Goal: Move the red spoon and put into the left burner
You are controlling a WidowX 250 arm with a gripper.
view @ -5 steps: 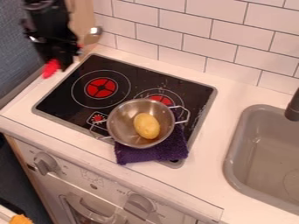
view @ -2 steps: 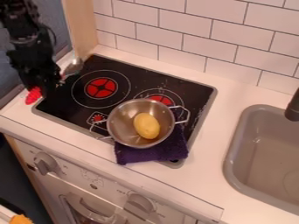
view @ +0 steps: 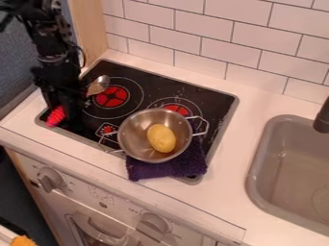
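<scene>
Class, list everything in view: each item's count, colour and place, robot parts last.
Flat counter: one, white, around cooktop
Rectangular glass cooktop: one, black, left of centre
Round burners: two, red, on cooktop
Metal spoon, slim handle: one, silver and red, in tool
Round metal pot: one, silver, on cooktop's near side
Oval potato: one, yellow, in pot
Textured cloth: one, purple, under pot
Round knobs: two, grey, front panel
Basin: one, grey, right
Tap: one, black, right edge
Rectangular tiles: many, white, wall
Arm, two-finger tool: one each, black, upper left
</scene>
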